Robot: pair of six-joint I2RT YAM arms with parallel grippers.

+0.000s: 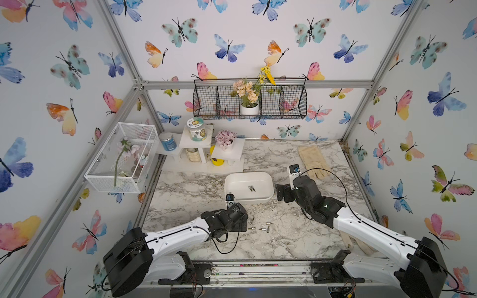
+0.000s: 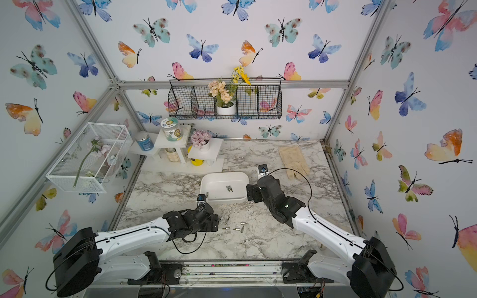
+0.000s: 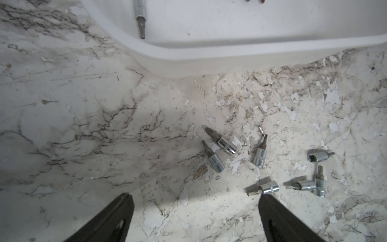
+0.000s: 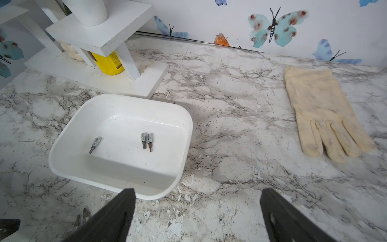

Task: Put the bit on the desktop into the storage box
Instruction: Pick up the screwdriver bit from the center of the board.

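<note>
The left jaws stand spread wide and empty above the counter (image 3: 83,104). In the left wrist view their black fingers (image 3: 117,218) frame bare marble, and one tip lies just beside a socket bit (image 3: 267,188); whether they touch cannot be told. That bit belongs to seven loose bits (image 1: 262,228) scattered on the chipped patch of counter in front of the storage box (image 1: 240,182), all apart from its wall. Two lie side by side (image 3: 217,150) and two more meet at an angle (image 3: 310,185).

The glossy white storage box (image 4: 125,117) sits mid-counter. Inside lie three bits: one alone (image 4: 95,144) and a pair touching along their lengths (image 4: 146,141).

The right jaws are also wide open with nothing between them. In both top views they hang just beside the box's right end, and in the right wrist view one finger (image 4: 117,215) overlaps the near rim.

Farther right lies a cream glove (image 1: 312,160), flat, well apart from the box. Behind the box stands a white stepped stand (image 1: 204,144) with a yellow container (image 4: 109,62) beneath it.
</note>
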